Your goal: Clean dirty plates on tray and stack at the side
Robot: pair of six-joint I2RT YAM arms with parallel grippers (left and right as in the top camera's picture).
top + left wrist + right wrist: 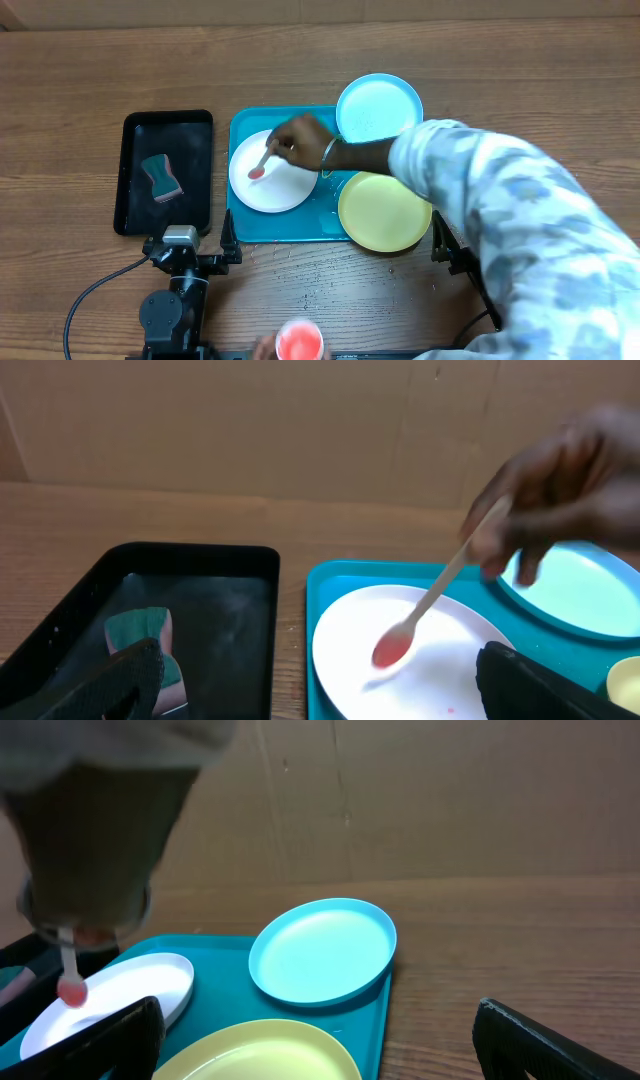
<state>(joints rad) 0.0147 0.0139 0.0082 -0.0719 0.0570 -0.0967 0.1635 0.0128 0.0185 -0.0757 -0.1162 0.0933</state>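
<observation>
Wood surface (80,60), cardboard wall (300,430) behind. Left pincer (190,243) and right pincer (325,1040) both gape apart, holding nothing. A hand (300,138) is dabbing red sauce (390,652) on the white plate (285,192) with a spoon (264,162), so I'd wait till it clears, then go for the sponge (162,178). Just beyond both pincers lies the tray (300,226) with the plates (385,212).

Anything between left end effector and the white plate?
No. A person's hand holds a red-tipped spoon over the round white plastic plate, forearm crossing the teal rectangular tray. The left end effector is open.
</observation>
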